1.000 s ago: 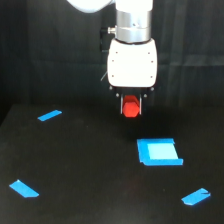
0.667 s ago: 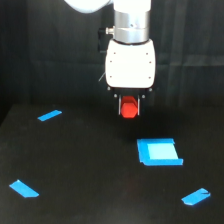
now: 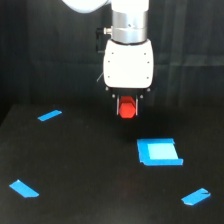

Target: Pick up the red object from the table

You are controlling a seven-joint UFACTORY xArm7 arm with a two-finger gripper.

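Note:
The red object (image 3: 127, 110) is a small bright red-orange block held between the fingers of my gripper (image 3: 127, 111), under the white gripper body. The gripper is shut on it and holds it in the air above the black table (image 3: 75, 170). The block hangs above and to the exterior view's left of the blue square patch (image 3: 159, 152). The block's top is hidden by the gripper body.
Blue tape strips lie on the table: one at the left back (image 3: 49, 115), one at the left front (image 3: 24, 188), one at the right front (image 3: 196, 197). The background is dark.
The gripper has moved a little to the exterior view's left with the red block held in it. The tape strips and blue square have not moved.

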